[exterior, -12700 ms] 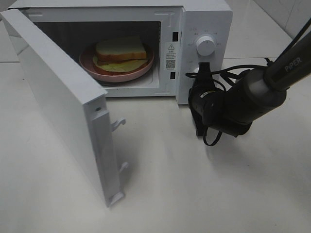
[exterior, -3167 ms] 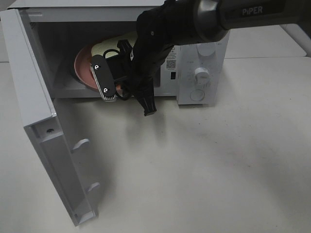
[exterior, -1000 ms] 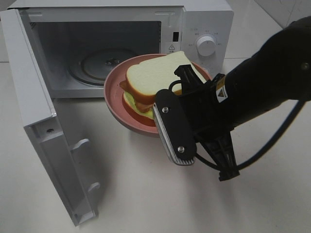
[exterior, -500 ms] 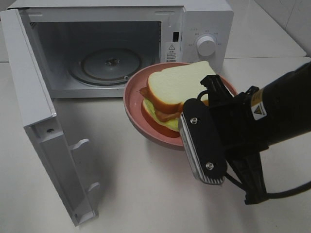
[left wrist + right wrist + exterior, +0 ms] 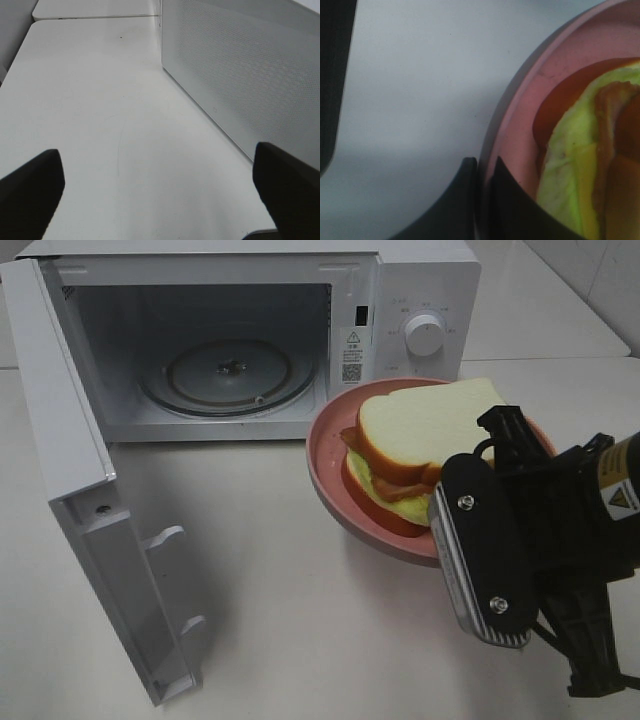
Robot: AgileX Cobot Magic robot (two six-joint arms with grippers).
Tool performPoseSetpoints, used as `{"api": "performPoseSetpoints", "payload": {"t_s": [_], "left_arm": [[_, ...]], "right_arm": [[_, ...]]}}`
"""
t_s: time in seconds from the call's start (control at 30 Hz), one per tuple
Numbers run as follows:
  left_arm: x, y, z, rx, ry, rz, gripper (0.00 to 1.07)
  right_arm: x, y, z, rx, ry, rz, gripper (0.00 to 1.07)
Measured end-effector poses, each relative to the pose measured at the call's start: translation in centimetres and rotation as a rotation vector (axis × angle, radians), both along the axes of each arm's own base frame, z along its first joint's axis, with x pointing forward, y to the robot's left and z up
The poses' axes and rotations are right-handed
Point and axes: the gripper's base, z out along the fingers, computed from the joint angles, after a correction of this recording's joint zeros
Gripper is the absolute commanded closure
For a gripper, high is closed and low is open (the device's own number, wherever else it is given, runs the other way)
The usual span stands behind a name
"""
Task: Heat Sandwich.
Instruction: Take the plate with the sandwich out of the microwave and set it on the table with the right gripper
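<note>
The sandwich (image 5: 430,435), white bread over lettuce and reddish filling, lies on a pink round plate (image 5: 335,470) held tilted above the table in front of the microwave's control panel. My right gripper (image 5: 447,536) is shut on the plate's near rim. In the right wrist view its fingers (image 5: 470,200) pinch the plate rim (image 5: 520,105) beside the sandwich's lettuce (image 5: 570,165). My left gripper (image 5: 160,195) stands open over bare table with nothing between its fingers, next to the microwave's open door. It is out of the exterior view.
The white microwave (image 5: 420,280) stands at the back with its door (image 5: 90,490) swung wide to the left. Inside, only the glass turntable (image 5: 228,370) shows. A round knob (image 5: 424,333) sits on the panel at right.
My right gripper has carried the plate with the sandwich further right and toward the front, away from the microwave opening. The microwave, its door and the left gripper have not moved.
</note>
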Motion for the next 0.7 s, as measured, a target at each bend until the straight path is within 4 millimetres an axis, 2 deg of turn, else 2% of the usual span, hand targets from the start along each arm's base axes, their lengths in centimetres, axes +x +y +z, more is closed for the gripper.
{"api": "performPoseSetpoints", "payload": {"t_s": [0.4, 0.6, 0.63, 0.7], "left_arm": [[0.0, 0.0, 0.0, 0.000, 0.000, 0.000, 0.10], [0.0, 0.0, 0.0, 0.001, 0.000, 0.001, 0.10], [0.0, 0.0, 0.0, 0.001, 0.000, 0.001, 0.10], [0.0, 0.0, 0.0, 0.001, 0.000, 0.001, 0.10]], "right_arm": [[-0.7, -1.9, 1.0, -0.030, 0.008, -0.183, 1.07], [-0.5, -2.7, 1.0, -0.040, 0.015, -0.367, 1.07], [-0.4, -2.9, 1.0, -0.033, 0.017, -0.439, 1.06], [-0.4, -3.0, 1.0, -0.031, 0.018, -0.467, 1.07]]}}
